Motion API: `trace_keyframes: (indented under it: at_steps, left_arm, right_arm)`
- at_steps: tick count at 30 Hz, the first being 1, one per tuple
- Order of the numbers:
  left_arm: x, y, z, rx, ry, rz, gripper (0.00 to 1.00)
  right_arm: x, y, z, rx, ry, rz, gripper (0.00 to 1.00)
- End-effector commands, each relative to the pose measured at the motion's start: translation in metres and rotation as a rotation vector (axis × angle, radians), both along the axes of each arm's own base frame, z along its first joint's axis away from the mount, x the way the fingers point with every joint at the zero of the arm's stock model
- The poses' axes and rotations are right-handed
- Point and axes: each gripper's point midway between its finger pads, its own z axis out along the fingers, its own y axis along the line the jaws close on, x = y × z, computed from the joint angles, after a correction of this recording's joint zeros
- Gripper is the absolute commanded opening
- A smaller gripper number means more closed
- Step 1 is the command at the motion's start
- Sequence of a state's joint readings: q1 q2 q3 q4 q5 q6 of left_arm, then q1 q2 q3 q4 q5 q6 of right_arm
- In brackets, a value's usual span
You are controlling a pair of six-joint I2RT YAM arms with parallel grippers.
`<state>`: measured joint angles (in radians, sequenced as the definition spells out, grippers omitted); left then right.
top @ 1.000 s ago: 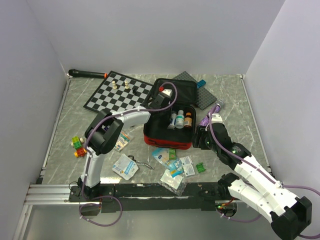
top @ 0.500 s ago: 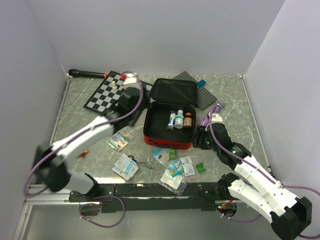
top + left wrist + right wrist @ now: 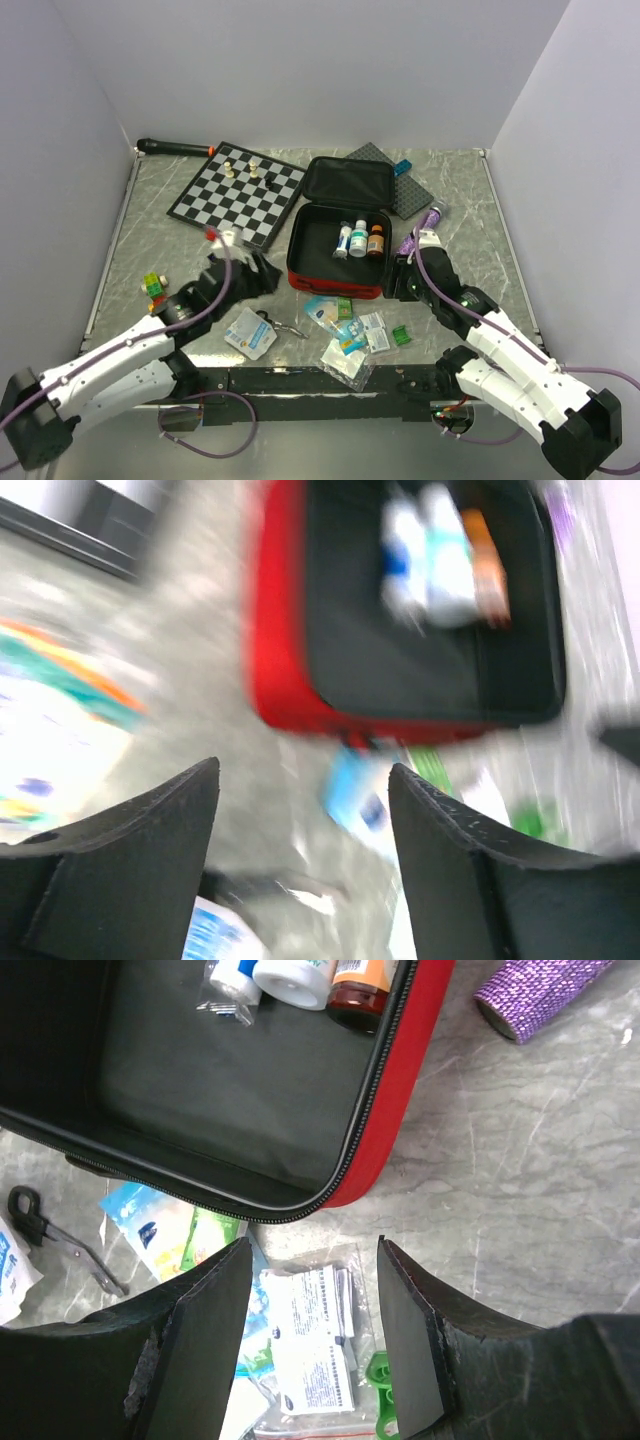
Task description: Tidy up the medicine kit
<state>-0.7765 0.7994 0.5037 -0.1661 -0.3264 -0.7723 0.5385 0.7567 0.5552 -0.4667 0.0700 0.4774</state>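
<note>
- Left gripper [image 3: 300, 855]: the jaws are seen standing wide apart in the wrist view, with nothing between them. That view is smeared, but the gap is plain.
- In the top view it [image 3: 262, 275] is held low over the marbled table [image 3: 470, 210], just left of the medicine kit [image 3: 335, 281]. The fingers are pointed toward the kit's red front-left corner.
- Near it, on the table, a white printed packet [image 3: 250, 333] and small scissors [image 3: 288, 327] are noted. Whether anything is touched cannot be told.
- Right gripper [image 3: 310, 1345]: the jaws are likewise parted and nothing is held. Sachets and bare table are seen through the gap.
- It [image 3: 405, 276] is stationed at the kit's near right corner, just beside the red wall [image 3: 400, 1090].
- Medicine kit: it is found mid-table, unzipped, with the lid [image 3: 348, 182] laid back toward the far wall and the black lining exposed.
- Three small bottles [image 3: 360, 239] are lined up at the far right of the base, one of them orange.
- A loose pile of sachets [image 3: 350, 338] is spread in front of the kit, with a green clip [image 3: 401, 335] at its right edge.
- A purple glitter tube [image 3: 425, 221] is lying right of the kit, beside the right arm.
- A chessboard [image 3: 238, 192] is recorded left of the lid, with a few pieces on its far squares.
- A black baton [image 3: 175, 147] is lying behind the chessboard along the far wall.
- A grey studded plate [image 3: 402, 187] is partly tucked behind the lid on the right.
- Coloured blocks [image 3: 155, 287] are sitting near the table's left edge.
</note>
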Motion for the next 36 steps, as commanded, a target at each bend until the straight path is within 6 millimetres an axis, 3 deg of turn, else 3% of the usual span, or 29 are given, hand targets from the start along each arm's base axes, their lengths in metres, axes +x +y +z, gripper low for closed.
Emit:
trace_keyframes:
  at_steps: [1, 6, 7, 13, 23, 32, 36]
  left_arm:
    - [-0.026, -0.072, 0.005, -0.042, 0.021, -0.243, 0.71]
    - [-0.030, -0.126, -0.012, 0.088, 0.044, -0.329, 0.69]
    - [-0.031, -0.142, -0.003, 0.120, 0.032, -0.338, 0.68]
    - [-0.022, -0.176, -0.046, 0.373, 0.112, -0.311, 0.67]
    - [-0.030, -0.197, -0.070, 0.412, 0.208, -0.193, 0.62]
    - [-0.042, -0.202, -0.109, 0.487, 0.288, -0.123, 0.62]
    - [-0.037, -0.199, -0.112, 0.515, 0.284, -0.089, 0.61]
  right_arm:
    - [0.008, 0.006, 0.006, 0.020, -0.023, 0.009, 0.60]
    - [0.006, 0.006, 0.002, 0.021, -0.004, 0.001, 0.60]
    - [0.005, 0.005, 0.001, 0.021, -0.001, -0.005, 0.60]
    - [0.001, -0.002, -0.002, 0.007, 0.006, -0.029, 0.60]
    - [-0.007, -0.007, 0.000, 0.016, -0.001, -0.033, 0.60]
    - [-0.013, -0.007, 0.004, 0.051, -0.009, -0.037, 0.60]
    - [-0.014, -0.008, 0.004, 0.055, -0.005, -0.041, 0.60]
